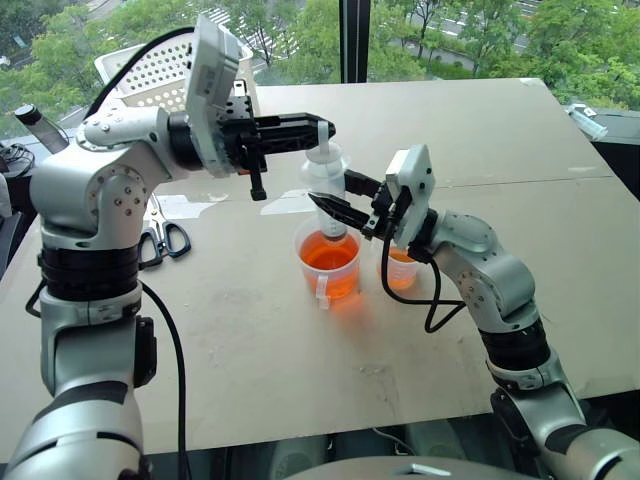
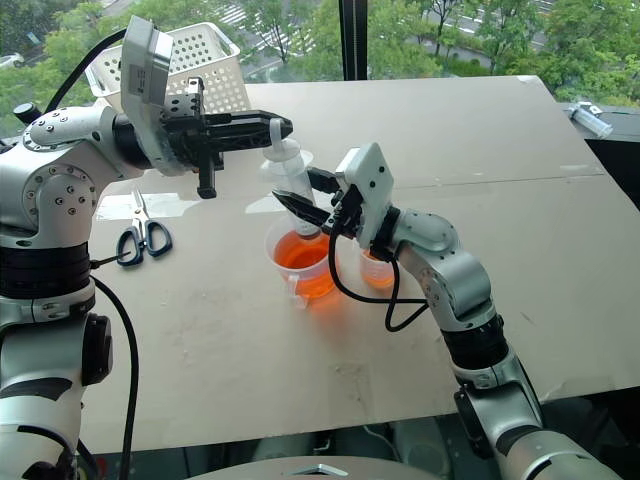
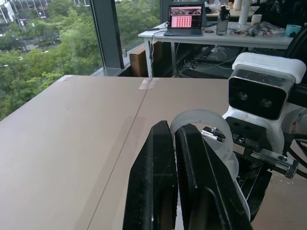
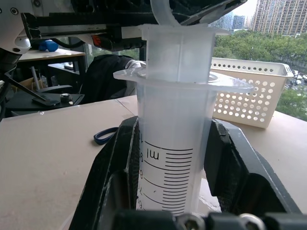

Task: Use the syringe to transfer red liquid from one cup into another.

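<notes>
Clear plastic, the syringe [image 1: 328,185] is standing upright at the centre of the frame, its tip dipping into the larger cup [image 1: 328,262] that is holding the red liquid [image 1: 330,256]. The right tool [image 1: 335,211] is reaching in from the right of the frame and is clamped around the barrel, its two fingers [image 4: 112,172] pressing on either side of the printed scale. The left tool [image 1: 318,128] is coming in level from the upper left, its fingers closed together on the white plunger top, so the draw looks under way or about to begin.

The smaller cup [image 1: 400,270] is sitting just right of the larger one, partly hidden behind the right arm and its looping black cable [image 1: 432,300].

Risks from here, as I judge them: if the left tool pulls off the syringe's axis, the barrel may be tilting in the right tool's grip and tipping the larger cup, spilling liquid over the counter [image 1: 500,160]. A thin hold on the plunger could be slipping free. When carrying across, the right arm or its cable could be knocking the light smaller cup over, and the tip could be dripping on the way.
</notes>
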